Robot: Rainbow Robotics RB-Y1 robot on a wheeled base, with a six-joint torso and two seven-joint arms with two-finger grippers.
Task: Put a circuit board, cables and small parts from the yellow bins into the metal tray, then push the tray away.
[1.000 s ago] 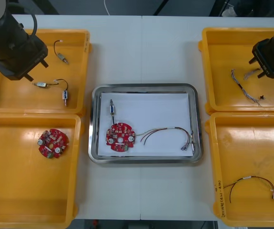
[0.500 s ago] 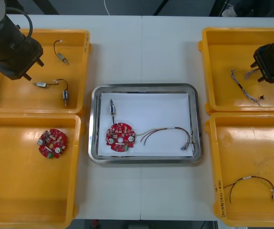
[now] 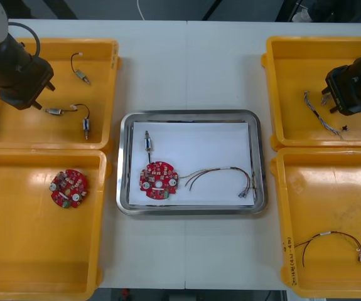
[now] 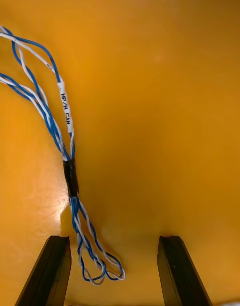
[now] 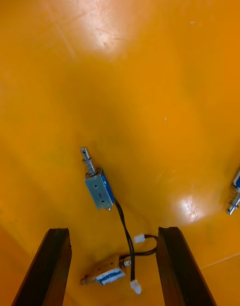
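Observation:
The metal tray [image 3: 189, 115], white inside, holds a round red circuit board [image 3: 158, 180], a small metal part [image 3: 147, 142] and a red and yellow cable [image 3: 224, 175]. My right gripper [image 3: 329, 97] hangs open in the far right yellow bin [image 3: 274, 94], just over the twisted blue and white cable [image 3: 321, 116]. In the right wrist view the cable [image 4: 67, 136] ends in a loop between the open gripper [image 4: 115, 271], nearer one finger [image 4: 47, 271]. My left gripper [image 3: 42, 95] is open above the far left bin, with small metal parts [image 5: 100, 188] below its fingers [image 5: 175, 266].
The far left bin [image 3: 114, 81] holds three small metal parts on black leads [image 3: 85, 127]. A second red circuit board [image 3: 69, 188] lies in the near left bin. A black cable [image 3: 331, 241] lies in the near right bin [image 3: 280, 251].
My right gripper has moved left and lower, onto the blue and white cable. The left arm has moved lower over the far left bin. The tray's contents have not moved.

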